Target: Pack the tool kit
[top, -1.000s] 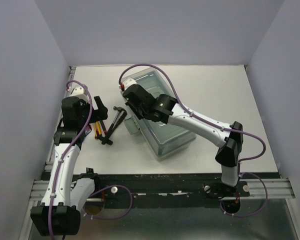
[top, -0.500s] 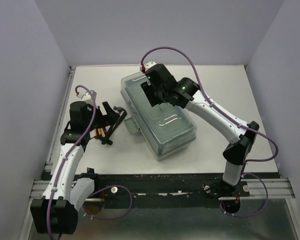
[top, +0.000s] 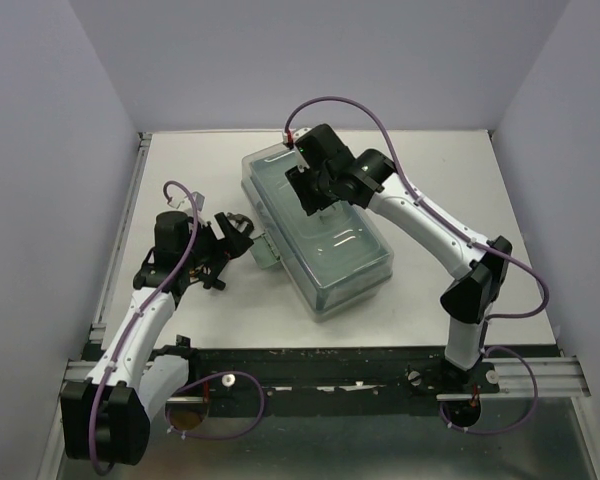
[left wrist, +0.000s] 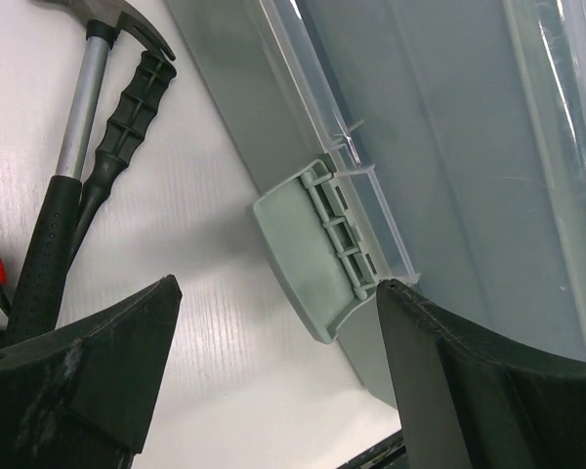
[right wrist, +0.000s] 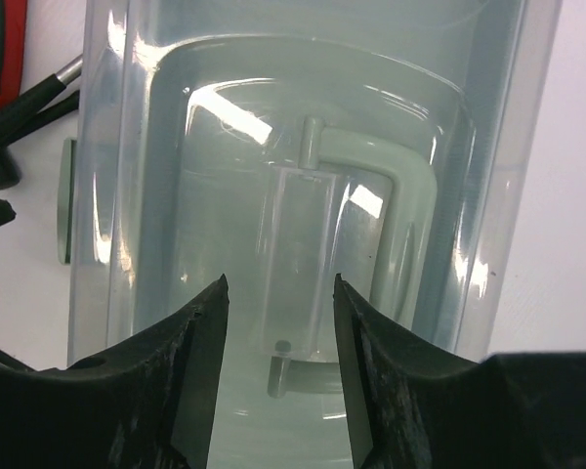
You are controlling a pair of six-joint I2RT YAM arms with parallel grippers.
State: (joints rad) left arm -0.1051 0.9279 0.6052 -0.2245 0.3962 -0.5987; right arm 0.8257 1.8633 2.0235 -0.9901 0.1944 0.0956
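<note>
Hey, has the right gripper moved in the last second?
Yes. The right gripper moved rightward in the top view, from the left edge of the clear plastic lidded box to above the middle of its lid.

Clear glossy plastic on the tool box lid [right wrist: 303, 147], matt grey plastic on its latch [left wrist: 313, 256]; beside the box, hammer [left wrist: 81, 112] with satin metal shaft and black ribbed rubbery grip, on matt white, finely ribbed table [left wrist: 215, 327].
</note>
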